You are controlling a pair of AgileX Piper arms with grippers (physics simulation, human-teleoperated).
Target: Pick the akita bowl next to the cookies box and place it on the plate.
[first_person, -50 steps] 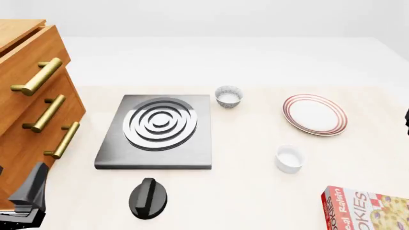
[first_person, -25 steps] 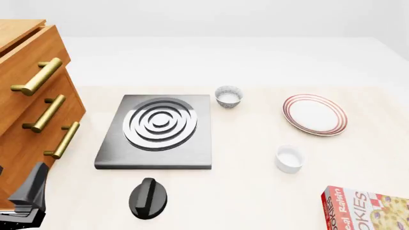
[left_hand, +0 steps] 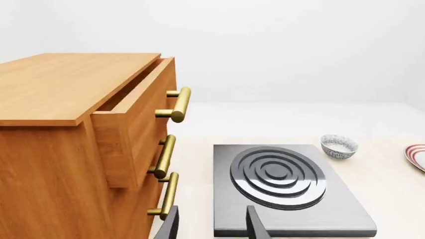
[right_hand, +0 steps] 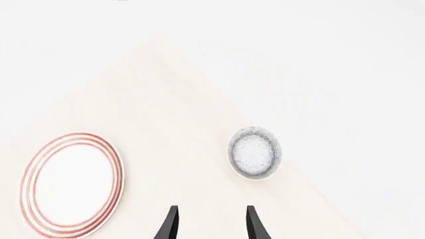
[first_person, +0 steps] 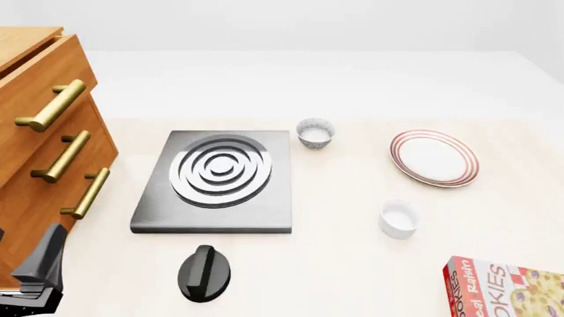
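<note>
Two spread fingers of the right claw point(right_hand: 211, 225) hover empty over the akita bowl point(right_hand: 254, 153) beside the plate point(right_hand: 116, 174), the approach apparently underway; next it must centre and descend.

I see plate point(first_person: 434, 158) w/ white centre & thin dark-red rings on rim. Bowl point(first_person: 315, 133) by stove: fine grey/white speckle outside, white inside. Cup-like bowl point(first_person: 398, 218) nr box looks plain white from front. Cookies box point(first_person: 504, 288) red, white lettering, yellow cookie pic. Stove point(first_person: 219, 179) dark grey w/ silver-black concentric rings; knob point(first_person: 205, 273) black. Drawers point(first_person: 39, 158) orange-brown wood, brass handles. Table point(first_person: 344, 264) pale cream.
</note>
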